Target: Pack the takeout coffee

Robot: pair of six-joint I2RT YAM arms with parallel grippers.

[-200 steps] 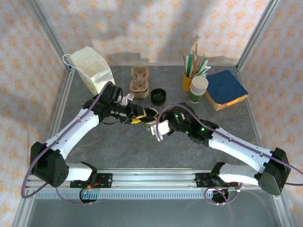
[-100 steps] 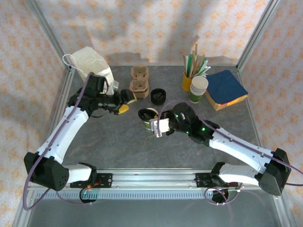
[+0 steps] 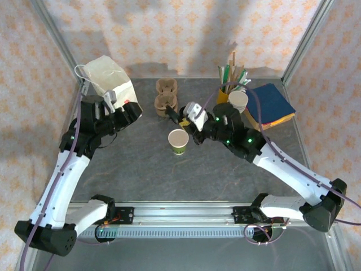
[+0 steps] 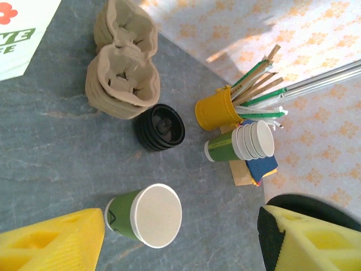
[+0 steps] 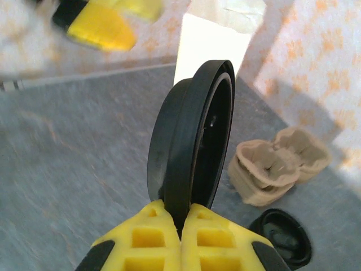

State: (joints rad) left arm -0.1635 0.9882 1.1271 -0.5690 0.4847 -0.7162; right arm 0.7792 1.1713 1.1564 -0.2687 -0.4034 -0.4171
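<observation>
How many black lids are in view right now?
2 visible: held lid pinched in the right gripper; table lid beside the pulp carriers, seemingly stacked, so more may hide beneath.

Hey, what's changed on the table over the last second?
The left hand let go of the lid and pulled back left toward the paper bag. The right hand, pinching the black lid, swung rearward, leaving the cup lidless. Cup carriers and napkins stayed put.
</observation>
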